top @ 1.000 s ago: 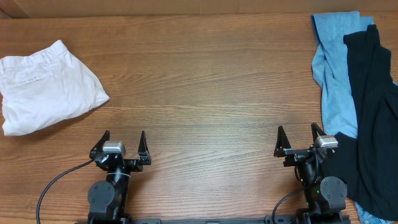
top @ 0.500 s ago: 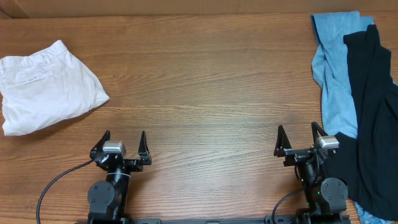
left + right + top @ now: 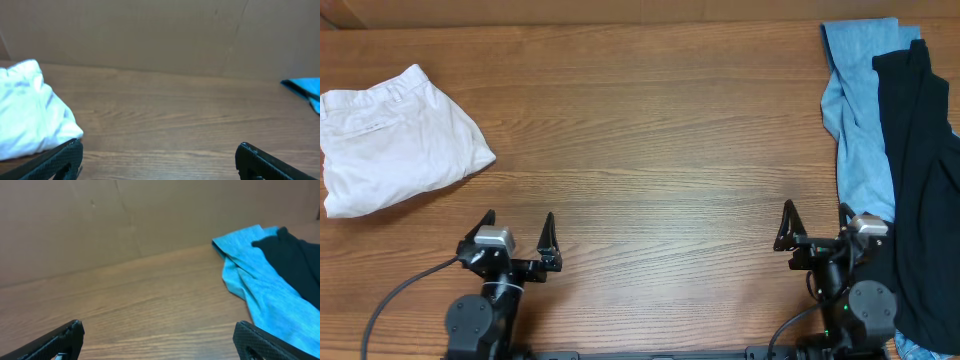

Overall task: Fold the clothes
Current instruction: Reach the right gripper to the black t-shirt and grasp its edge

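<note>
**Clothes at both ends, tools spread and empty**

The wooden counter carries a black shirt at its right edge, overlapping light blue jeans. White trousers lie bunched far left. The left tool and right tool sit at the near edge, fingers spread wide, gripping nothing.

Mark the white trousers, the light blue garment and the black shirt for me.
white trousers point(image 3: 395, 140), overhead view, middle of the folded bundle.
light blue garment point(image 3: 858, 110), overhead view, bare strip left of the shirt.
black shirt point(image 3: 920, 180), overhead view, centre of its body.
</note>
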You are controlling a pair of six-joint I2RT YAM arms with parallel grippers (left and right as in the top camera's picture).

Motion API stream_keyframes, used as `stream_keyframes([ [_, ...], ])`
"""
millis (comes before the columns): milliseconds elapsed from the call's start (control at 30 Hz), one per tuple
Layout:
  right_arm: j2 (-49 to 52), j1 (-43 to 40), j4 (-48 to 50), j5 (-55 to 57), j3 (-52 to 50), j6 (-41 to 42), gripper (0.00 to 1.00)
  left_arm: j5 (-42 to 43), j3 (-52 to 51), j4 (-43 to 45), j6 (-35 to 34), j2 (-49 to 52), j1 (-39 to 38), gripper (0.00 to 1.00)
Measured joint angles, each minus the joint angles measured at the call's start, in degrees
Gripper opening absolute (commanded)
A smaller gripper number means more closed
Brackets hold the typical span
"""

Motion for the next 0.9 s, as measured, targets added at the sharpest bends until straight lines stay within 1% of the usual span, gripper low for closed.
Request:
stream_keyframes([
  [167, 10.2, 0.0, -5.0, 0.9, 7.4, 0.3, 1.00, 0.0, 8.4, -6.1, -0.1, 8.5, 0.0, 1.00],
  [400, 27.7, 0.0, -15.6, 0.5, 19.4, 0.4, 1.00, 0.2, 20.3, -18.2, -0.1, 28.0, 0.0, 1.00],
  [467, 32.7, 0.0, -18.3, -0.3, 22.3, 0.4, 1.00, 0.5, 23.1, -19.9, -0.1, 32.7, 0.0, 1.00],
  [567, 39.6, 0.0, -19.2, -3.1, 25.1, 0.5, 1.00, 1.1, 27.1, -21.0, -0.1, 39.3, 0.0, 1.00],
  [667, 43.4, 0.0, -19.3, -4.5, 25.7, 1.0, 1.00, 1.7, 28.3, -21.3, -0.1, 42.6, 0.0, 1.00],
  [800, 47.5, -1.6, -23.8, 0.1, 25.9, 9.3, 1.00, 3.0, 28.3, -22.8, -0.1, 45.1, 0.0, 1.00],
  [900, 50.5, -6.2, -28.4, 3.9, 25.9, 17.3, 1.00, 3.4, 28.3, -23.6, -0.1, 45.7, 0.0, 1.00],
])
